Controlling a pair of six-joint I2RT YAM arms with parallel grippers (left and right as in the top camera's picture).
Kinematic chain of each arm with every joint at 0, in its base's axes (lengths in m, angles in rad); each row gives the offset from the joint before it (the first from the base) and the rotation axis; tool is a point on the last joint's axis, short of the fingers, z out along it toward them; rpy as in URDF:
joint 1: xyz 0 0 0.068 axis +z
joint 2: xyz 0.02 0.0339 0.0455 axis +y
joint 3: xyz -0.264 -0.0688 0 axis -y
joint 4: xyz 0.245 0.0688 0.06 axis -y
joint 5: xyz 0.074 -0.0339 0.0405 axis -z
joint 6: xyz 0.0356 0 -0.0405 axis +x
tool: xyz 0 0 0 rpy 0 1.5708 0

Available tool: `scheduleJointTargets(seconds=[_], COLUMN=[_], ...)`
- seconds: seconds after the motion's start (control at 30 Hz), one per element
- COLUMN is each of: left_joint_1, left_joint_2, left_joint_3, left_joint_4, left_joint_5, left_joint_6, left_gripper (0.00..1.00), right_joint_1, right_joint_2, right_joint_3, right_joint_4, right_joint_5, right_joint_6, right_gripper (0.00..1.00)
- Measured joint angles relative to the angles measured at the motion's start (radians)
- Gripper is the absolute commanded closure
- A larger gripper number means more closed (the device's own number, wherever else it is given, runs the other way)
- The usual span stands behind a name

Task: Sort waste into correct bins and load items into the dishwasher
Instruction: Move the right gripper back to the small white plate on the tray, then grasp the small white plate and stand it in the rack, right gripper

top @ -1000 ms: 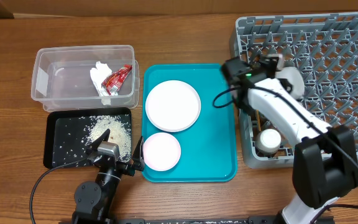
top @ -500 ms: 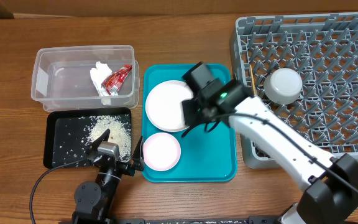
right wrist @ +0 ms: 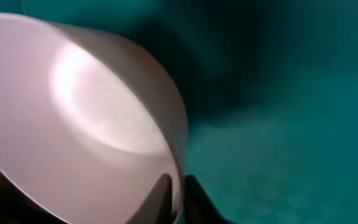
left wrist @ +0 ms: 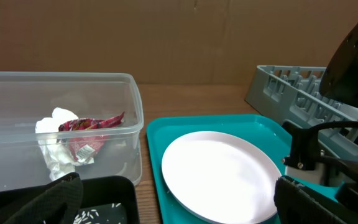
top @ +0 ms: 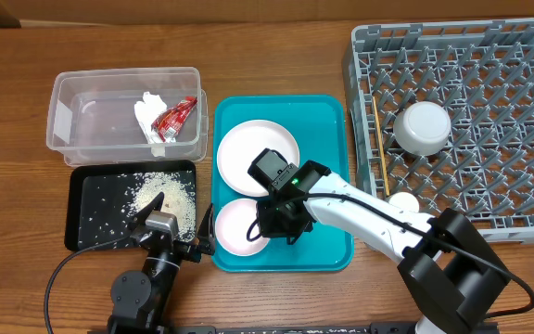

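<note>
A pale pink bowl (top: 235, 225) sits at the front of the teal tray (top: 327, 130), with a white plate (top: 248, 148) behind it. My right gripper (top: 261, 229) is at the bowl's right rim. In the right wrist view its fingers (right wrist: 197, 199) pinch the rim of the bowl (right wrist: 86, 118), one inside and one outside. My left gripper (top: 170, 232) hovers open and empty above the black tray, its fingers (left wrist: 55, 199) wide apart. The grey rack (top: 462, 56) holds an upturned bowl (top: 422, 127), chopsticks (top: 376, 130) and a small cup (top: 400, 200).
The clear tub (top: 82, 111) holds the red-and-white wrapper (top: 174, 116) and the tissue (top: 148, 116); both show in the left wrist view (left wrist: 86, 134). The black tray (top: 86, 218) holds rice grains (top: 160, 190). A round white dish (left wrist: 219, 174) lies ahead of the left gripper.
My right arm has swung left from the rack across the teal tray and come down onto the bowl's rim. The left arm has not moved.
</note>
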State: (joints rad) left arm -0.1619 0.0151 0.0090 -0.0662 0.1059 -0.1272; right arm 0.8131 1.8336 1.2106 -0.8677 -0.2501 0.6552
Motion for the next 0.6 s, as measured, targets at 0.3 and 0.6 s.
scheduleJointTargets(seconds=[0.3, 0.6], left_joint_1=[0.000, 0.000], left_joint_2=[0.000, 0.000], left_joint_3=[0.000, 0.000], left_joint_4=[0.000, 0.000], left_joint_5=[0.000, 0.000], left_joint_6=[0.000, 0.000], left_gripper=[0.00, 0.00], right_joint_1=[-0.084, -0.240], right_joint_2=[-0.080, -0.423], right_joint_3=[0.001, 0.056], right_joint_4=[-0.094, -0.110], right_joint_5=[0.193, 0.970], right_joint_6=[0.014, 0.000], right_gripper=[0.96, 0.96])
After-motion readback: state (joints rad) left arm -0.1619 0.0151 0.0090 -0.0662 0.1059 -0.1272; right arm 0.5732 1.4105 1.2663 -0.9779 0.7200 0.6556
